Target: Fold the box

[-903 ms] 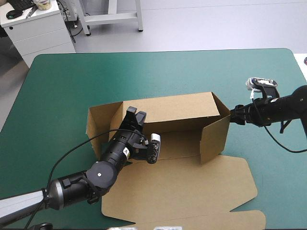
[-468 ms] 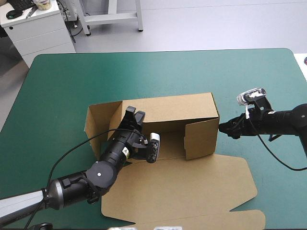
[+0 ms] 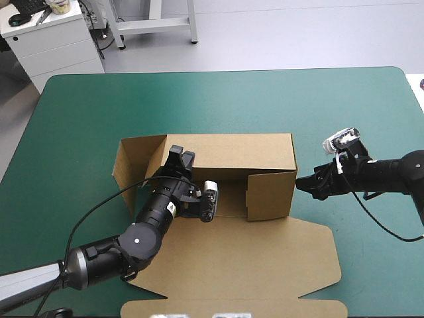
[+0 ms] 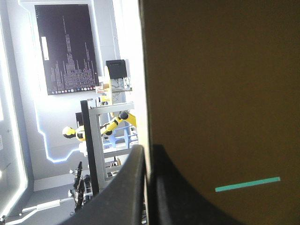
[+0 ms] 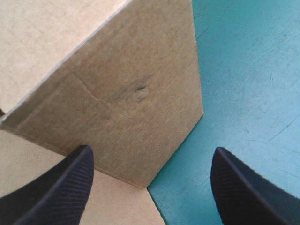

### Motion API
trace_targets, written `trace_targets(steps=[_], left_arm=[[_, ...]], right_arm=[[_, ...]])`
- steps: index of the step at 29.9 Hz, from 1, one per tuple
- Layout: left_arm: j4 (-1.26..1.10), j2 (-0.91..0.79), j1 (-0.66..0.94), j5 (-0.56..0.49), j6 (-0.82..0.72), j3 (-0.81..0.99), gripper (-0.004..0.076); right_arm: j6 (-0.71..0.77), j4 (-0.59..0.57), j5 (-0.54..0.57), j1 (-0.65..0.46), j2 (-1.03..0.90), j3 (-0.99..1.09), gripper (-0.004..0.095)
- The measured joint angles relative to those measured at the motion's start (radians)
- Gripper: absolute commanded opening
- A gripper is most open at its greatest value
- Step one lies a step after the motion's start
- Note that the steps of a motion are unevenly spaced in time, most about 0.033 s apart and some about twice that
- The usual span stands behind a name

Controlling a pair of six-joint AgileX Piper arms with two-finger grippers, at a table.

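The brown box (image 3: 225, 152) lies mid-table with its long back wall upright and its lid (image 3: 252, 258) flat toward the near edge. A right end wall (image 3: 268, 195) stands folded in against the back wall, while a left flap (image 3: 136, 159) angles outward. My left gripper (image 3: 180, 158) is shut on the back wall's top edge; in the left wrist view the board (image 4: 220, 93) runs between its fingers (image 4: 131, 178). Just right of the end wall, my right gripper (image 3: 303, 184) is open. That wall's corner (image 5: 131, 103) fills the right wrist view ahead of this gripper (image 5: 152, 151).
Bare teal-green cover (image 3: 218, 99) stretches behind the box and to its right (image 3: 371, 252). A white drawer cabinet (image 3: 50, 40) stands beyond the table's far left corner. The lid's front flap (image 3: 232, 308) reaches almost to the near edge.
My right gripper has moved left, swinging the right end wall inward. The whole box has slid left and toward the near edge, and the left gripper has hardly moved.
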Motion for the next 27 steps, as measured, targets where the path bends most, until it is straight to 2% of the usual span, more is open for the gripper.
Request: trace_targets(steps=[9,15,27], left_arm=[[0.022,0.002,0.000,0.000,0.000,0.000,-0.0010],[0.028,0.003,0.000,-0.005,0.000,0.000,-0.0010],[0.028,0.004,-0.001,0.004,-0.026,0.000,-0.0010]], right_arm=[[0.109,-0.070,0.056,0.000,-0.049,0.002,0.0660],[0.153,-0.076,0.115,0.001,-0.084,0.002,0.0660],[0.154,-0.066,0.075,0.032,-0.107,0.015,0.0660]])
